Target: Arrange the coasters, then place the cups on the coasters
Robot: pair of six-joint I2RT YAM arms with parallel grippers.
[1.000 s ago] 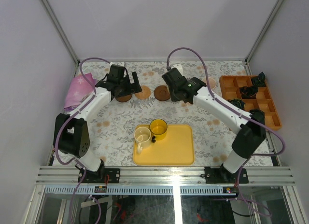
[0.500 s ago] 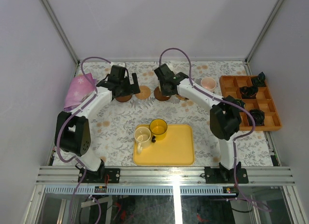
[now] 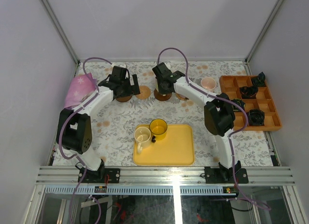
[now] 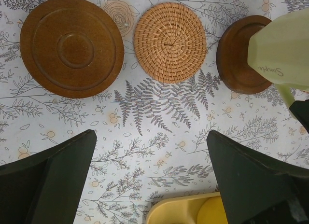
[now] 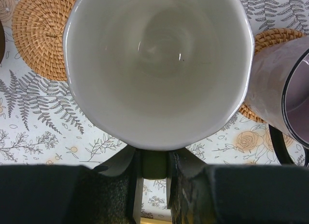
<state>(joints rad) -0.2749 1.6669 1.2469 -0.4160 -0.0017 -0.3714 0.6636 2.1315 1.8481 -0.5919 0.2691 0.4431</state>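
Floral-print desk (image 3: 116,127) holds the dark brown wooden coaster (image 4: 244,55) toward its far edge, with the pale green-white cup (image 5: 159,64) over it, pinched at the handle by your right hand (image 5: 154,165). A purple-grey cup (image 5: 285,89) crowds its right edge. Your left hand (image 4: 152,175) hangs spread; bare desk runs toward the yellow rectangular tray (image 3: 178,147).

Upright pale green cup (image 5: 157,64) over a dark coaster (image 4: 234,55); yellow cup (image 3: 158,128) and cream cup (image 3: 142,135) side by side, upright.
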